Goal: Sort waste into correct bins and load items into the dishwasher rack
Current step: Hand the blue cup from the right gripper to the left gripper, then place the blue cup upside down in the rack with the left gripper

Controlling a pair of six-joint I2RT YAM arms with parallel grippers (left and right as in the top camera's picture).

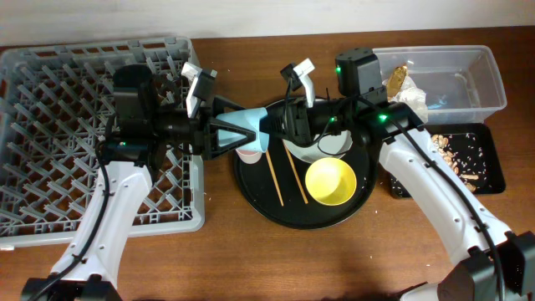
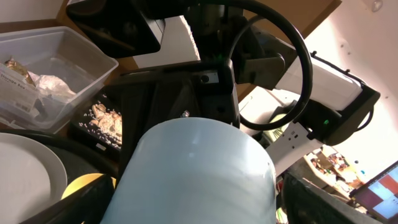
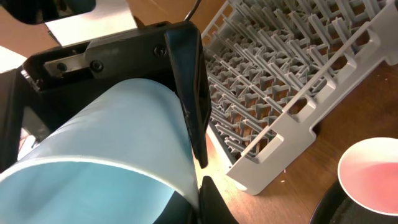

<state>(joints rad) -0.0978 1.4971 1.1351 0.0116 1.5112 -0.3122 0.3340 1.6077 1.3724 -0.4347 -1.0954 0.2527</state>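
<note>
The blue cup (image 1: 253,125) lies sideways in the air between the dishwasher rack (image 1: 50,125) and the round black tray (image 1: 276,209). My left gripper (image 1: 238,134) is closing around its body, as the left wrist view shows (image 2: 193,205). My right gripper (image 1: 284,125) pinches its rim, as the right wrist view shows (image 3: 208,193). The pink cup (image 1: 248,155), two chopsticks (image 1: 274,177), the yellow bowl (image 1: 331,181) and the grey-white plate (image 1: 336,144) sit on the round tray. Crumpled wrappers (image 1: 414,96) lie in the clear tub (image 1: 468,75). Food leftovers (image 1: 460,155) lie in the shallow black tray (image 1: 493,159).
The rack's near corner (image 3: 280,74) stands close beside the held cup and the pink cup (image 3: 373,171). The tub (image 2: 56,62) and crumb tray (image 2: 99,118) stand at the far right. Bare wooden table lies along the front edge.
</note>
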